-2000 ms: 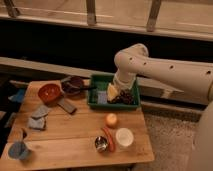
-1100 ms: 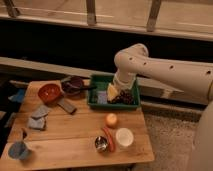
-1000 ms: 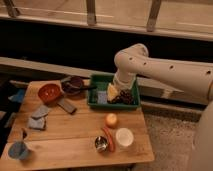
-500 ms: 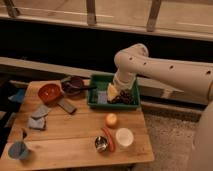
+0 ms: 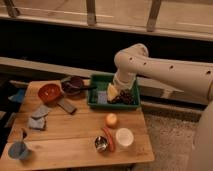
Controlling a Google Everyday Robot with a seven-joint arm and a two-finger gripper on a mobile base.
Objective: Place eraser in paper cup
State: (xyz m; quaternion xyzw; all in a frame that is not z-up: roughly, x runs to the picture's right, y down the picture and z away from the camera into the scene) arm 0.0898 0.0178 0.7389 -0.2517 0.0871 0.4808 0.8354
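The eraser (image 5: 66, 105) is a flat dark grey block lying on the wooden table (image 5: 65, 132), just right of the red bowl. The paper cup (image 5: 124, 137) is short and white and stands near the table's front right, next to a small metal cup (image 5: 101, 144). My gripper (image 5: 117, 91) hangs from the white arm and is well above the green tray (image 5: 100, 80) at the table's back right, far from the eraser and the cup.
A red bowl (image 5: 49, 92) and a dark bowl (image 5: 75, 85) stand at the back. Blue-grey pads (image 5: 39, 117) lie at the left, a blue cup (image 5: 17, 150) at the front left. An orange ball (image 5: 111, 120) and a carrot-like stick (image 5: 108, 138) lie near the paper cup.
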